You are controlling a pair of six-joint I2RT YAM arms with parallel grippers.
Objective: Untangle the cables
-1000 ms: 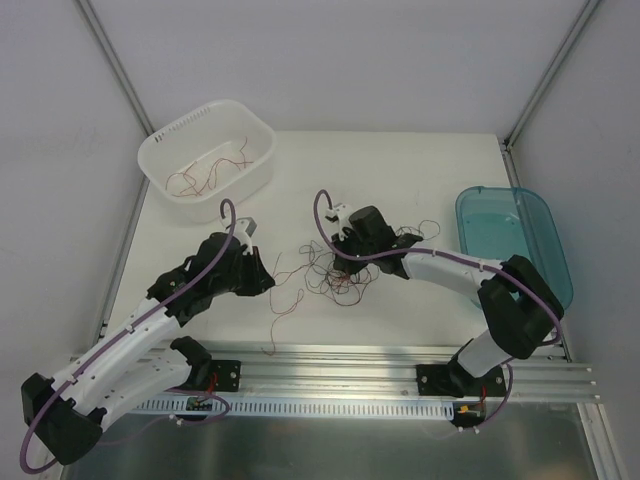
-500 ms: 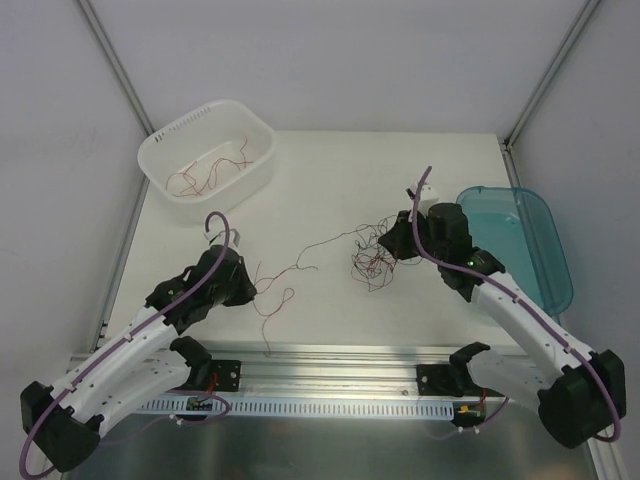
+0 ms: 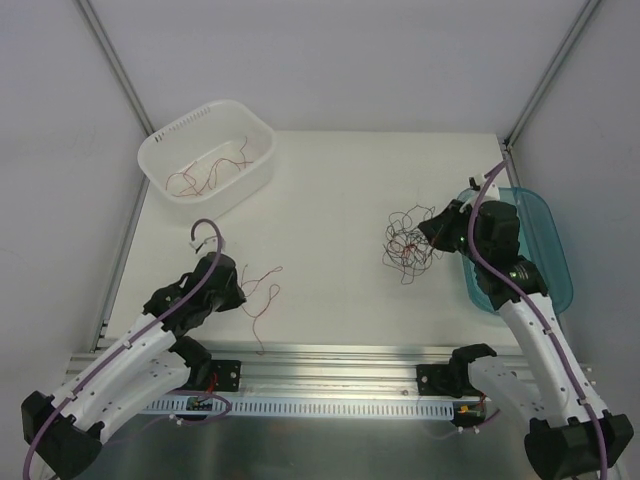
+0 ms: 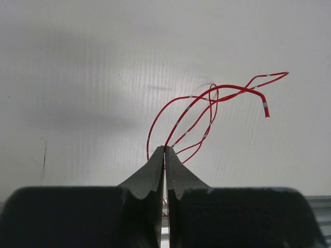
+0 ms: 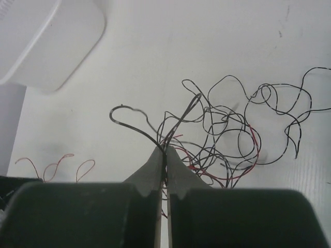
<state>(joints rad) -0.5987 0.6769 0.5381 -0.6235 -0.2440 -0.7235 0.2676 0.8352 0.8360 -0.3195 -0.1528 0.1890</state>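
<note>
Now we have the arms drawn apart: left fingers [image 4: 147, 178] pinch shut on one red cable [image 4: 207, 101], pulled clear of the knot onto the counter [image 3: 340, 180]. Right fingers [image 5: 147, 175] clamp the black-and-red tangle [image 3: 408, 243], hauled beside the blue tub [image 3: 557, 262]. One strand freed, many remain.

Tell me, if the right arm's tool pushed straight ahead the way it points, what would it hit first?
Probably the tangle of black and red cables directly ahead; the right tool is shut on some of its strands. Depth beyond is unclear.
</note>
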